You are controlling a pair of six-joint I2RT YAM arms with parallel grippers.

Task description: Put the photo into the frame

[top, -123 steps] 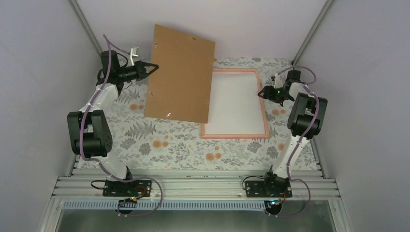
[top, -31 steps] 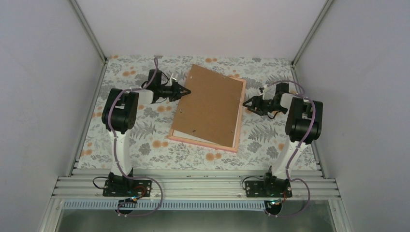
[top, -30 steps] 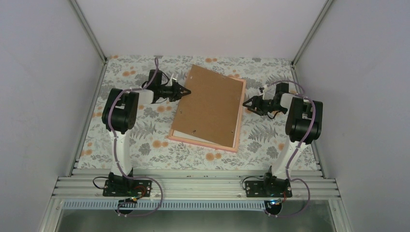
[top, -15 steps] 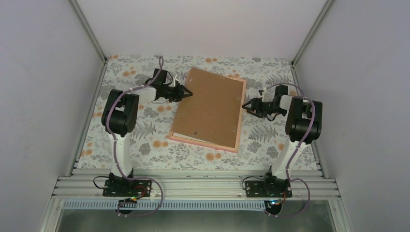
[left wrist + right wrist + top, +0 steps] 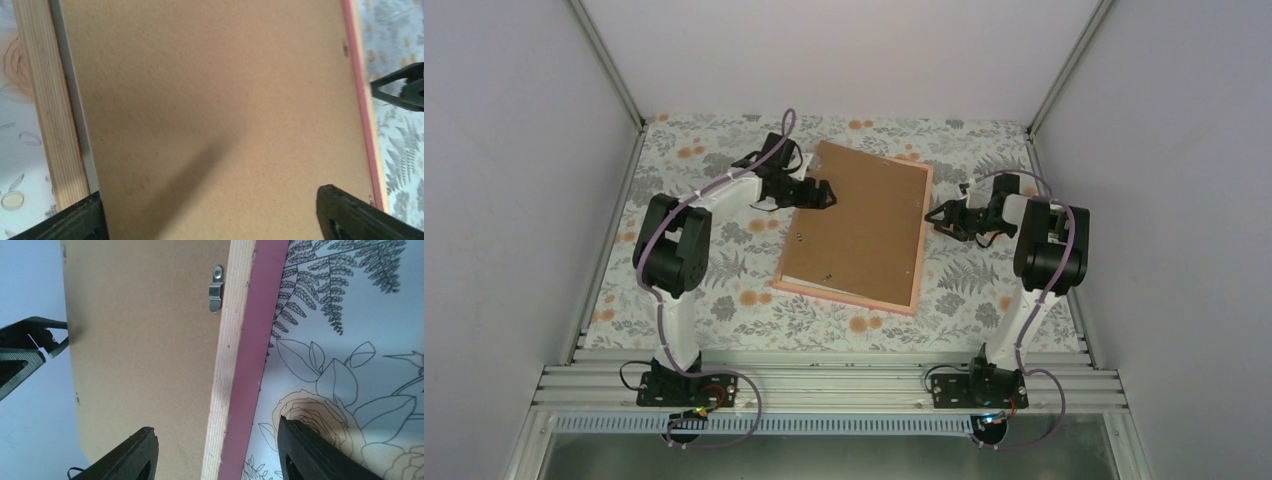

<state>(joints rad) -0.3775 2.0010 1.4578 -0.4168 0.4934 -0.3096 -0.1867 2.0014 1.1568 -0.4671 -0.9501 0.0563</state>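
Now the left fingers (image 5: 350, 215) hover spread above the backing board (image 5: 215, 115); the right fingers (image 5: 305, 450), spread, apparently straddle the frame (image 5: 257, 365).

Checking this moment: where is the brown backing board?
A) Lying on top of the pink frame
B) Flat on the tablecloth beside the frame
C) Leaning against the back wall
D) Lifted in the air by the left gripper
A: the backing board lies on the frame, whose pink edge shows along the board's near and right sides. The left gripper is above the board with its jaws open, gripping nothing.
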